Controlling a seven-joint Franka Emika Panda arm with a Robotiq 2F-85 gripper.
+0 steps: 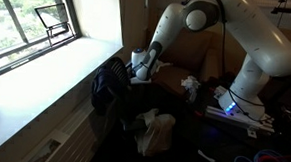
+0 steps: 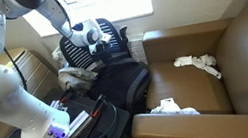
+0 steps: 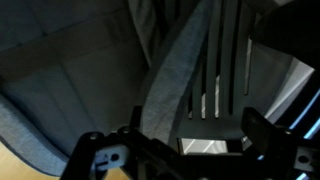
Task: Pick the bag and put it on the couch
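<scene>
The chair is a black office chair. In both exterior views it stands on the floor beside the couch, below the window (image 1: 110, 89) (image 2: 118, 78). My gripper (image 1: 141, 67) (image 2: 100, 46) is in front of the chair's backrest. In the wrist view the jaws (image 3: 195, 148) are spread wide, with the chair's dark slats (image 3: 222, 70) and a grey edge (image 3: 170, 85) between and just ahead of them. The jaws do not pinch anything. The brown leather couch (image 2: 230, 66) (image 1: 182, 58) is beside the chair.
A white cloth (image 2: 196, 63) (image 1: 190, 86) lies on the couch seat. A pale crumpled bag (image 1: 155, 132) (image 2: 171, 107) sits by the couch's armrest. The window sill (image 1: 46, 61) runs behind the chair. The arm's base and cables (image 2: 67, 124) (image 1: 239, 106) stand close by.
</scene>
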